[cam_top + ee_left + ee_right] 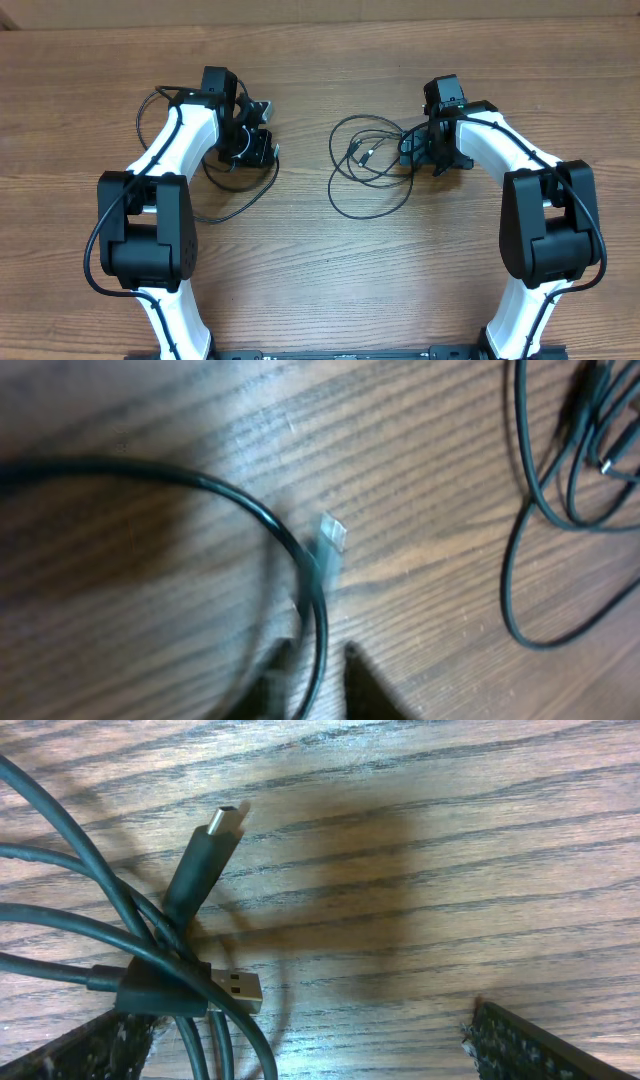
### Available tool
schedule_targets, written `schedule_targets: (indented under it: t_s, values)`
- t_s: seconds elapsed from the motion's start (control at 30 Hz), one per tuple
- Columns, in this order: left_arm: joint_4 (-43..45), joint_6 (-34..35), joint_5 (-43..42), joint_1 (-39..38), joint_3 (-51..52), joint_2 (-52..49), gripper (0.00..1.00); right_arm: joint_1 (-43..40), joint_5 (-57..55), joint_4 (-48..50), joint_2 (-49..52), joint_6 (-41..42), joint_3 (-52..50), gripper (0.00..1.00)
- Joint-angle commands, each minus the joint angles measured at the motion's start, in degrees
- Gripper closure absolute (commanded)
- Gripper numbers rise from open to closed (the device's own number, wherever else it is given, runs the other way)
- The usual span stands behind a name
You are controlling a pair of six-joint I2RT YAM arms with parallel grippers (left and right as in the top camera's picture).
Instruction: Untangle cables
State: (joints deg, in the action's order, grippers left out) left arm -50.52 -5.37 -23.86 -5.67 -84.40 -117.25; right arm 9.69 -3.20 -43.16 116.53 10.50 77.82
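Several thin black cables (pixel 366 172) lie looped in a tangle at the table's middle, their plug ends near the centre. Another black cable (pixel 250 188) loops below my left gripper (pixel 262 135). In the left wrist view this cable (pixel 225 490) arcs across and runs between my nearly closed fingertips (pixel 315 665); its silver plug tip (pixel 331 534) lies just ahead. My right gripper (pixel 415 150) sits at the tangle's right edge, wide open (pixel 300 1045). A USB-A plug (pixel 236 988) and a smaller plug (pixel 225 820) lie by its left finger, with cords (pixel 60 820) crossing there.
The wooden table (pixel 320 270) stretches toward the front. The tangle's loops also show at the upper right of the left wrist view (pixel 545 510). A thicker arm wire (pixel 150 105) loops out to the left of the left arm.
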Motion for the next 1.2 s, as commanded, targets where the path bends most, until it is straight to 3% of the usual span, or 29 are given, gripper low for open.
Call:
schedule_targets:
  t_s: [0.0, 0.17, 0.5, 0.57, 0.67, 0.77, 1.0, 1.17]
  values:
    - [-1.1, -2.4, -1.3, -0.8, -1.2, -0.3, 0.67, 0.0, 1.0, 0.1, 1.5, 0.2, -0.9, 0.0]
    - [-1.6, -2.4, -1.2, -0.7, -1.2, -0.3, 0.41, 0.0, 1.0, 0.1, 1.5, 0.2, -0.9, 0.0]
    - [-6.8, -2.4, 0.5, -0.8, -0.8, -0.3, 0.33, 0.0, 1.0, 0.1, 1.5, 0.2, -0.9, 0.0]
    - [-7.8, -2.4, 0.5, -0.8, -0.5, -0.3, 0.27, 0.0, 1.0, 0.1, 1.5, 0.2, -0.9, 0.0]
    - [-7.6, -3.9, 1.3, -0.8, 0.8, -0.3, 0.1, 0.0, 1.0, 0.1, 1.5, 0.2, -0.9, 0.0]
    - [-5.8, -3.8, 2.9, -0.8, 2.0, -0.3, 0.01, 0.0, 1.0, 0.1, 1.5, 0.2, -0.9, 0.0]
    - [-0.1, -3.8, 3.3, -0.8, 3.1, -0.3, 0.01, 0.0, 1.0, 0.1, 1.5, 0.2, -0.9, 0.0]
    - [1.0, -3.8, 3.3, -1.1, 3.8, -0.4, 0.17, 0.0, 1.0, 0.1, 1.5, 0.2, -0.9, 0.0]
